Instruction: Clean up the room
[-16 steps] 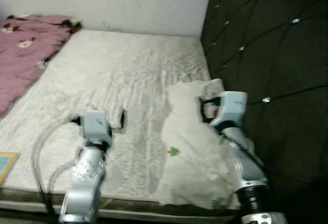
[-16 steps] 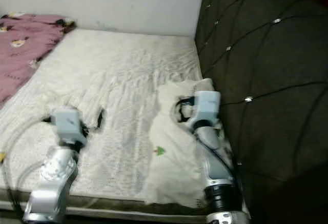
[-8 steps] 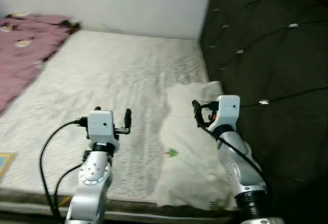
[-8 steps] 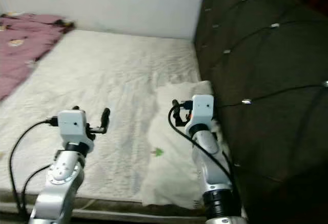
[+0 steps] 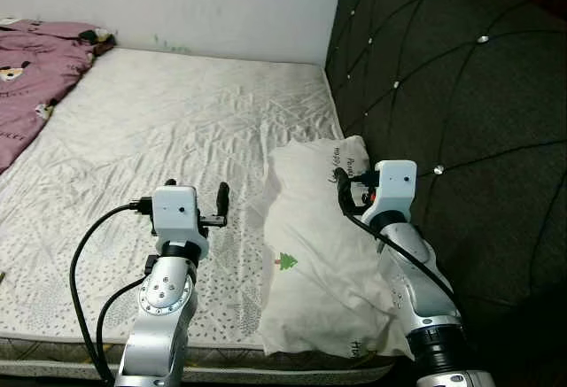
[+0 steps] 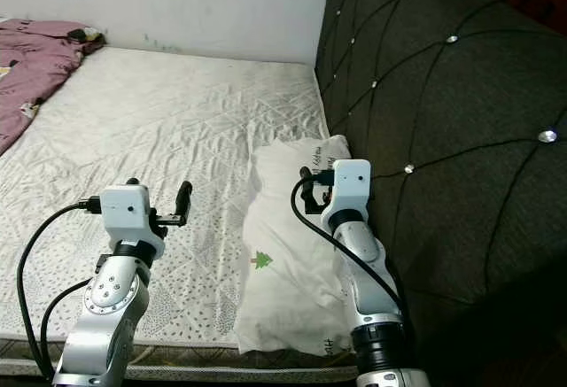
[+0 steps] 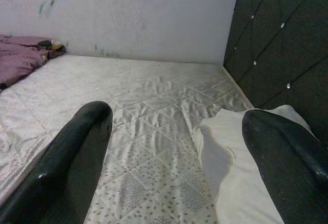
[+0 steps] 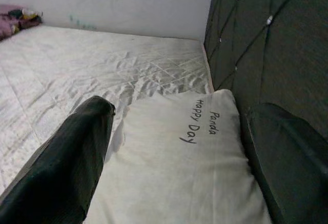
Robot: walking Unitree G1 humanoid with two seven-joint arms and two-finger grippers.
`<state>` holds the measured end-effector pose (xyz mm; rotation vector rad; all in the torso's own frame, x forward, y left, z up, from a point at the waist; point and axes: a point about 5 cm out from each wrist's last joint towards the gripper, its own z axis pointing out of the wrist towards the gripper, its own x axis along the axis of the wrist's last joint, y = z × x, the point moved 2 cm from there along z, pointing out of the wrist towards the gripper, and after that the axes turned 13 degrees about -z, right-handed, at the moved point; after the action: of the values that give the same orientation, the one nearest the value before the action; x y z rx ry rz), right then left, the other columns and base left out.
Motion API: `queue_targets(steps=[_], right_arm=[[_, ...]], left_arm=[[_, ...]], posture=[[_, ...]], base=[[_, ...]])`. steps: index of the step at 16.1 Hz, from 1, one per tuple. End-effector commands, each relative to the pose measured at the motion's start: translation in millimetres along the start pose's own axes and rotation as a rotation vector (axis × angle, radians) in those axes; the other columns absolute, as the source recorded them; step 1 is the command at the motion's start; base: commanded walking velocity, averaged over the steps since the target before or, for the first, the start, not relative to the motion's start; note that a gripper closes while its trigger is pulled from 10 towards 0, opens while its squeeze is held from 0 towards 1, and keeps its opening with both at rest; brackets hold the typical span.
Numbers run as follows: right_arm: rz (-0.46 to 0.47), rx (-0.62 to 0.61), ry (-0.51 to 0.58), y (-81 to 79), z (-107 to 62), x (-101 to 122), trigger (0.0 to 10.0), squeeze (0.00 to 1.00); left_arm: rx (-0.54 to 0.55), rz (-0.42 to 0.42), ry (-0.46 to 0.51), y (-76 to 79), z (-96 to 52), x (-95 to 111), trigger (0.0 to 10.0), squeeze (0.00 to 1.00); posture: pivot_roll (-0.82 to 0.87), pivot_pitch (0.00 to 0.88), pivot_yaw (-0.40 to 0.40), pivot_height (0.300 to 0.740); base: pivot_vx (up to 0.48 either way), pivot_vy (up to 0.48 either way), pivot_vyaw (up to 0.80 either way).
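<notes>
Bed largely tidy, pillow laid by the headboard, both arms free.

The bed (image 5: 177, 130) lies bare and fairly smooth; the pillow (image 5: 310, 254) rests flat on it, touching the dark headboard (image 5: 443, 77), so that step looks done. A pink blanket (image 5: 35, 77) bunched at the bed's far side from the headboard seems left to sort. The left end effector (image 5: 197, 194) and right end effector (image 6: 312, 188) hover above the bed, fingers spread wide, holding nothing.

Bed's quilted white mattress (image 5: 177, 130) is taking up most of the room, butting against a smudged white wall (image 5: 195, 2). Dark tufted headboard (image 5: 443, 77) with shiny studs is running along the right side. Even indoor light.
</notes>
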<state>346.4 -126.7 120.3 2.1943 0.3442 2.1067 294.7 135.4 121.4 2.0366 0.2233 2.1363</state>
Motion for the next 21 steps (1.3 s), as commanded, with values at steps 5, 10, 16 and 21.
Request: queue_targets(steps=[5,10,16,21], right_arm=[[-0.025,0.009,0.006,0.7,1.5,1,10.0,0.00],[-0.048,0.080,0.004,-11.6,8.0,2,10.0,0.00],[-0.053,0.108,0.016,-17.3,11.4,5,10.0,0.00],[-0.028,-0.006,0.021,-0.1,4.5,1,10.0,0.00]], left_arm=[[0.013,-0.005,0.004,0.0,1.2,2,10.0,0.00],[0.107,-0.024,0.024,-10.7,-9.6,1,10.0,0.00],[0.118,-0.024,0.027,-11.7,-8.7,0,10.0,0.00],[0.001,-0.005,0.011,3.3,8.7,2,10.0,0.00]], posture=[[0.05,0.000,-0.081,0.740],[0.10,0.000,-0.151,0.740],[0.10,0.000,-0.162,0.740],[0.03,0.000,-0.050,0.740]], base=[[0.000,0.000,0.47],[0.000,0.000,0.00],[0.000,0.000,0.00],[0.000,0.000,0.00]])
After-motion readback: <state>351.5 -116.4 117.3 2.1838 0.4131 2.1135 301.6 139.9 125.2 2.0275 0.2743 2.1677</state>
